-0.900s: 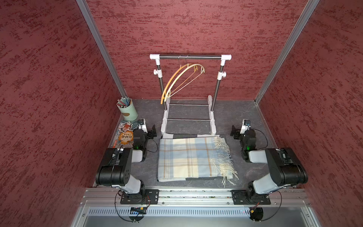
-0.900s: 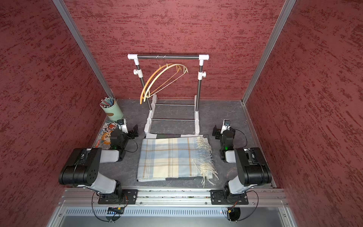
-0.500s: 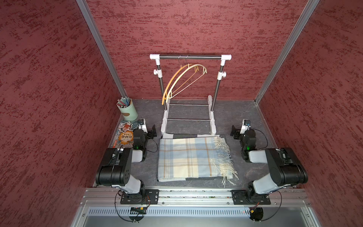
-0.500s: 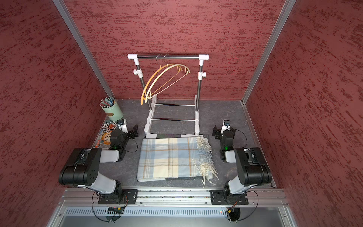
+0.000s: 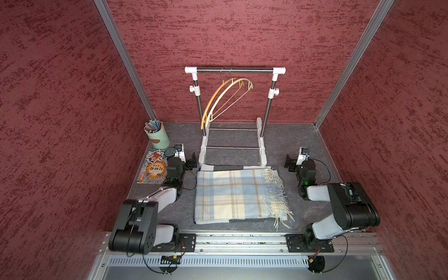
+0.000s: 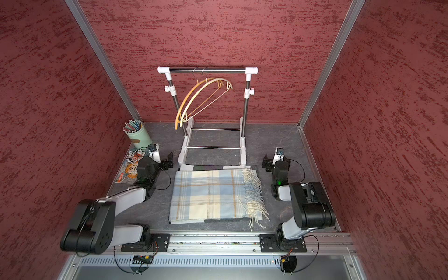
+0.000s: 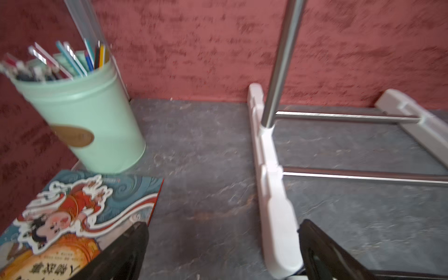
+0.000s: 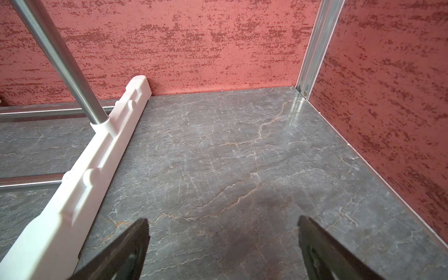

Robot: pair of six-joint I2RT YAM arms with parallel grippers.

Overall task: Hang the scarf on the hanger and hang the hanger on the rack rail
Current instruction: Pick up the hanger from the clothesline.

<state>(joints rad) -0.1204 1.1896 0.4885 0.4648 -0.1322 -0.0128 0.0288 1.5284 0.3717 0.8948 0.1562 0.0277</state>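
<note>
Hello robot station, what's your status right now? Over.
Left fingers and right fingers open, empty. Scarf folded flat on table, untouched. Hangers bare on rail, nothing blocking.

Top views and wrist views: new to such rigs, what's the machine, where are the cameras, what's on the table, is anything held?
Two robot arms stand at a grey table's near edge. Both top views look down from overhead; each wrist view looks out past its arm's pincer. The left pincer and right pincer are open and empty. A plaid scarf lies folded between the arms; behind it a rack carries wooden hangers. A pencil cup and picture book sit beside the left arm.
</note>
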